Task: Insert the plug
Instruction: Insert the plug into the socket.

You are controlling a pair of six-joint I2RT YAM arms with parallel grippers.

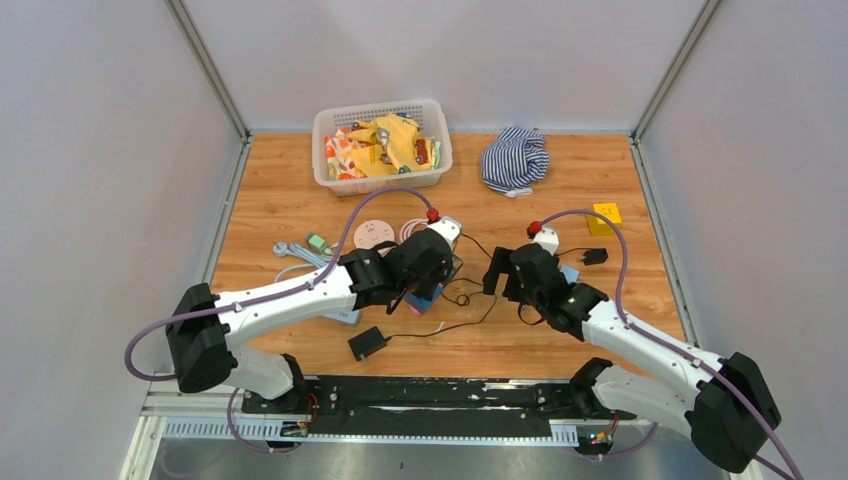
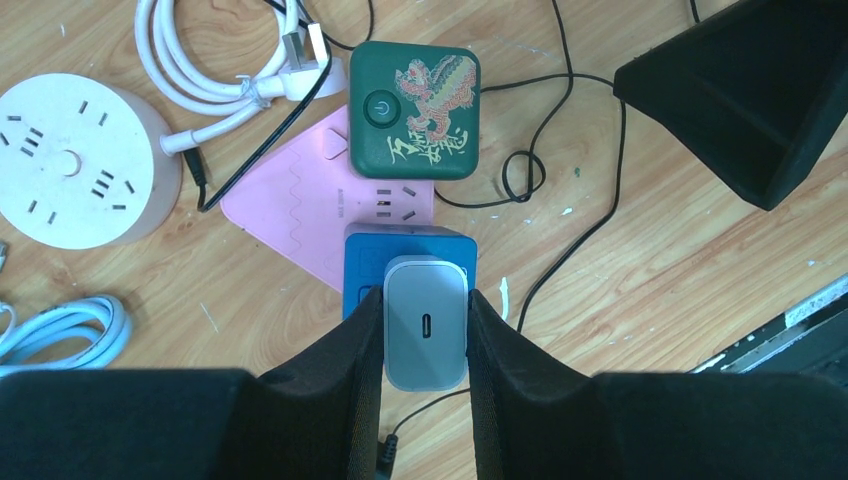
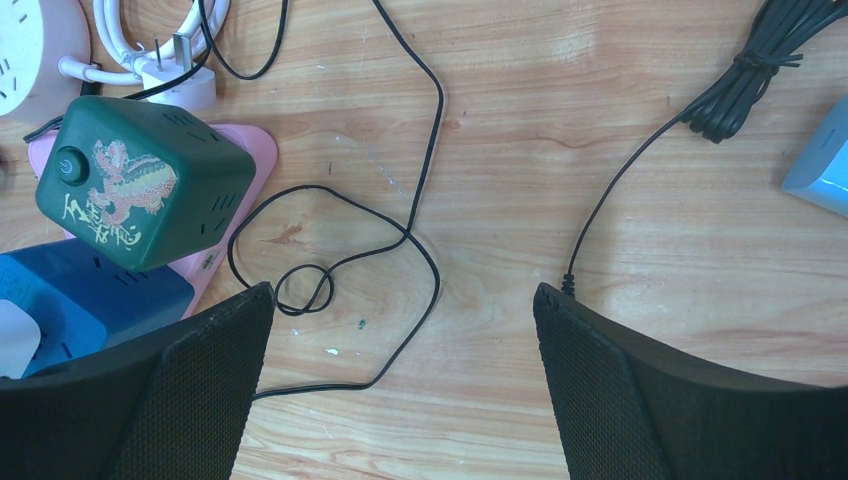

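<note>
Top: I see left arm (image 1: 290, 295) & right arm (image 1: 640, 340) over mid table (image 1: 280, 190). L wrist: left pincer (image 2: 425, 305) clamped on grey plug (image 2: 426, 335) — plug's atop blue socket cube (image 2: 410, 248), seating unclear. R wrist: right pincer (image 3: 402, 295) spread wide, nothing held, above black cable (image 3: 438, 100).

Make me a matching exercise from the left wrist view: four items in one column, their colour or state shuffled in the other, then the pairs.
Column one:
1. charger
2. printed cube
3. round socket hub
4. flat power strip

Column two:
a. pink
b. white
c. clamped in the left gripper
d. dark green

Pairs: 1-c, 2-d, 3-b, 4-a.
</note>
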